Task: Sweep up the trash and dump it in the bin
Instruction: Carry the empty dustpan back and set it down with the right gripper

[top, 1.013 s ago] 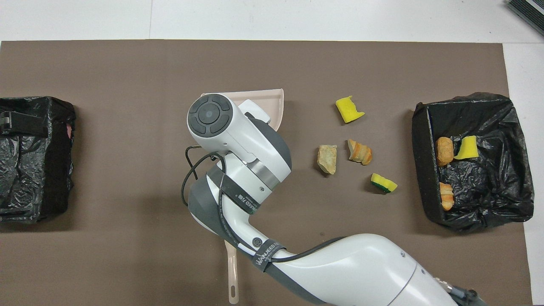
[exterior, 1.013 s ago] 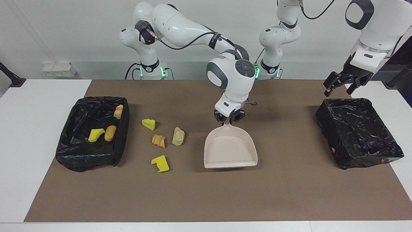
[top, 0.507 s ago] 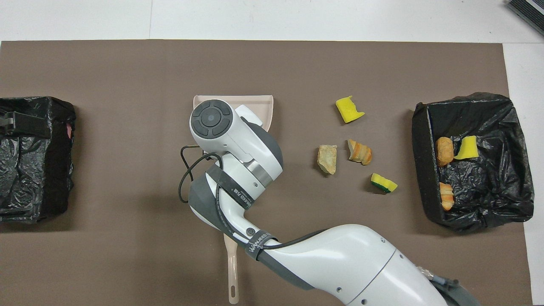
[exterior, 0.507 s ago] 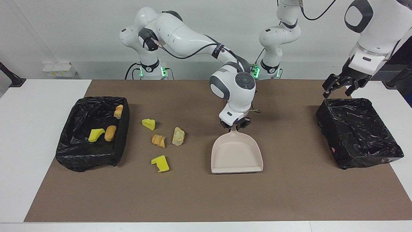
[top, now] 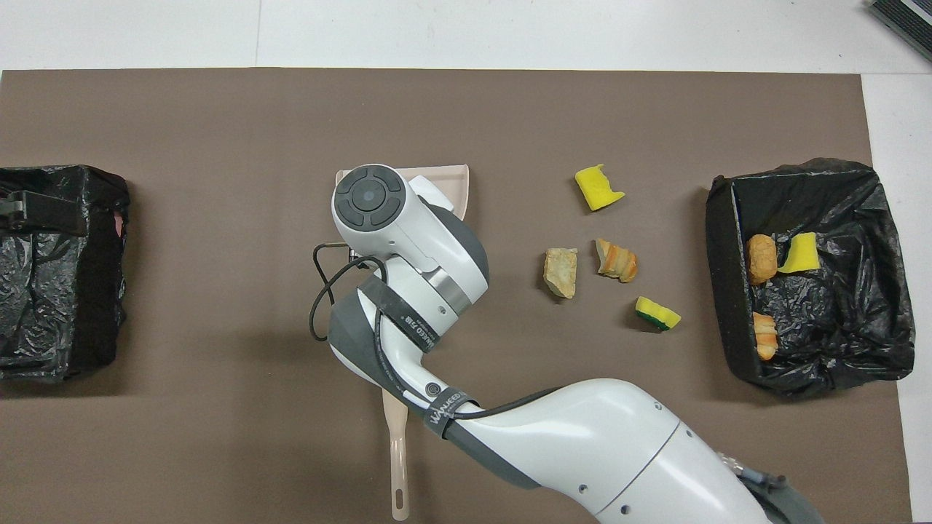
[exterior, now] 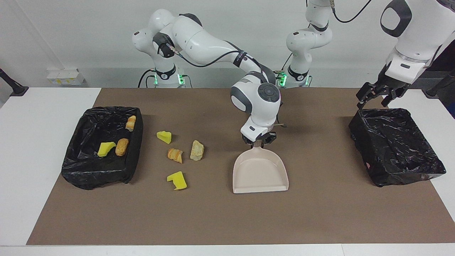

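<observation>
From above, my right arm covers most of the beige dustpan [exterior: 260,170]; only its open edge and 2 corners show there. A beige handle [top: 397,451] with a hang hole sticks out from under my forearm, nearer to the robots, and its upper end is hidden, so I cannot tell where it joins. My left arm is cut off at the top of the facing view.

My right arm reaches out from its base over the brown mat [exterior: 213,220], wrist bent steeply down. My right pincer [exterior: 258,139] sits at the neck of the dustpan, which lies flat on the mat with its open edge farther from the robots. I cannot tell whether it pinches the neck or stands loose around it.

My left arm waits, and my left pincer [exterior: 376,94] hangs spread high over the middle of the empty black-lined bin [exterior: 398,167] at the left arm's end.

The trash is in 7 pieces. On the mat, between the dustpan and the filled black-lined bin [exterior: 103,174], lie 4: a yellow sponge wedge [exterior: 164,137], an orange-brown bread lump [exterior: 175,155], a pale cream piece [exterior: 197,150] and a notched yellow sponge [exterior: 177,180]. In that bin lie 3: a yellow scrap [exterior: 106,148], a brown roll [exterior: 122,147] and a striped bread end [exterior: 130,123]
</observation>
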You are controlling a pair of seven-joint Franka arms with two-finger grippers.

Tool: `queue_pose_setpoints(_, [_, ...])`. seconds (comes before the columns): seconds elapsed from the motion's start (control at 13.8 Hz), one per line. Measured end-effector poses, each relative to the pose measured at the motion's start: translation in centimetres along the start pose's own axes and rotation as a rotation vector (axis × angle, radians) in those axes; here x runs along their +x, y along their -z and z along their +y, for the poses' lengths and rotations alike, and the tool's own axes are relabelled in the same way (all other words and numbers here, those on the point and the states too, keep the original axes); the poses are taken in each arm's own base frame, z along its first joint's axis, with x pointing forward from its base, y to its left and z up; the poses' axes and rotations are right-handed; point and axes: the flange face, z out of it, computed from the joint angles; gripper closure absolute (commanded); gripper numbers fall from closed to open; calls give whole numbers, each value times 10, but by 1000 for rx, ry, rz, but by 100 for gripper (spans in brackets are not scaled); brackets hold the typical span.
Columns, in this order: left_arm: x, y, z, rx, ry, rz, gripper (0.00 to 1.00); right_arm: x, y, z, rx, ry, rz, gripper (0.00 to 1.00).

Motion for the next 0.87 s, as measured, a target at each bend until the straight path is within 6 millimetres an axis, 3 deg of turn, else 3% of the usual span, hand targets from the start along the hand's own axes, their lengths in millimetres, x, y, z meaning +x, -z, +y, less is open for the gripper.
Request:
queue_pose_setpoints(0.14, [0,0,0,0,0,2,0,9,13,8,17,-19,15,23])
queue_pose_setpoints(0.36, [4,1,6,-2,-7,29,0,8,58,18,91,-61,2,6])
queue_pose_setpoints(0.58, [10,-4,11,-7,-12,55,0,-41,78,2,64,-99,-20,0])
queue_pose_setpoints(0.87, [20,-15,21,-16,-29,74,0,-134,69,-18,5,-54,-25,0])
